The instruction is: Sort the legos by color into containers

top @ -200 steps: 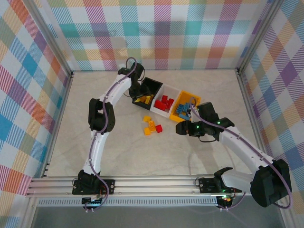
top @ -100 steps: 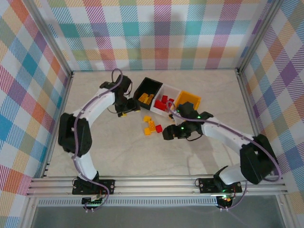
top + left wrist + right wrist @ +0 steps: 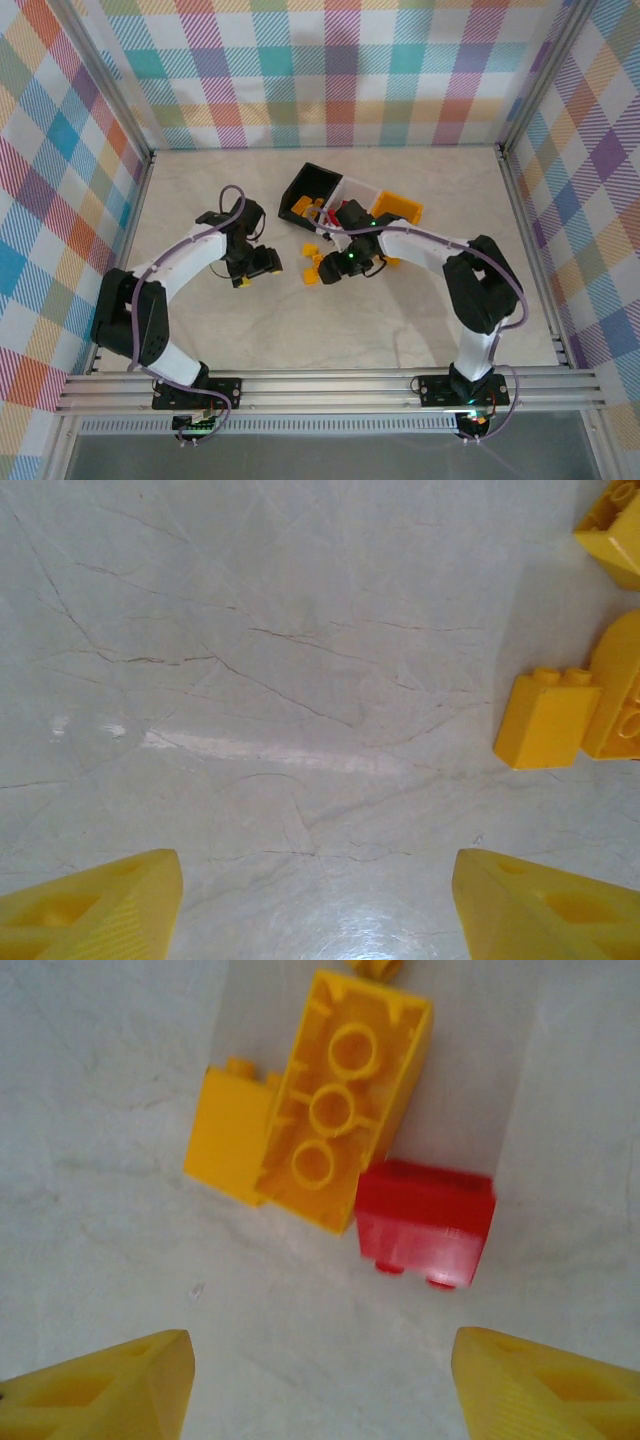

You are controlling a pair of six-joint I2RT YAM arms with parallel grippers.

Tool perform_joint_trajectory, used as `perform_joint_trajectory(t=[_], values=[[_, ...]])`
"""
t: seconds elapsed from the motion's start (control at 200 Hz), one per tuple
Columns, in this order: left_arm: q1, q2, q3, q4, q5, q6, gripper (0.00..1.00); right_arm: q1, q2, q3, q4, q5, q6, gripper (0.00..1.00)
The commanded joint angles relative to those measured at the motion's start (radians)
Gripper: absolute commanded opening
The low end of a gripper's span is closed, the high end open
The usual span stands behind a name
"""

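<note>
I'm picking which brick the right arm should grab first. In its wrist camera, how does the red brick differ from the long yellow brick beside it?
Colour: the red brick is red, the long yellow brick yellow-orange. Size: the yellow one is clearly longer than the red one. Pose: the yellow one lies underside up, three tubes showing; the red one lies on its side, studs sideways. Both lie loose on the table, close together.

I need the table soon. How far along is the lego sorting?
Done: yellow bricks sit in the black bin. In hand: nothing; the right gripper hangs open over the leftovers. Left: at least a red brick, a large yellow brick and a small yellow brick on the table.
</note>
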Motion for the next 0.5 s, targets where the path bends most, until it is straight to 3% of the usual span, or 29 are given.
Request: perform_joint_trajectory(t=[0.0,0.495], values=[[-0.008,-0.038,-0.022,0.004,-0.013,-0.005,0.73,-0.004,0.054,0.067,-0.045,0.027,-0.050,0.68],[-0.004,-0.053,-0.039,-0.013,-0.021,0.017,0.75,-0.036,0.198,0.200,-0.114,0.095,-0.061,0.64]])
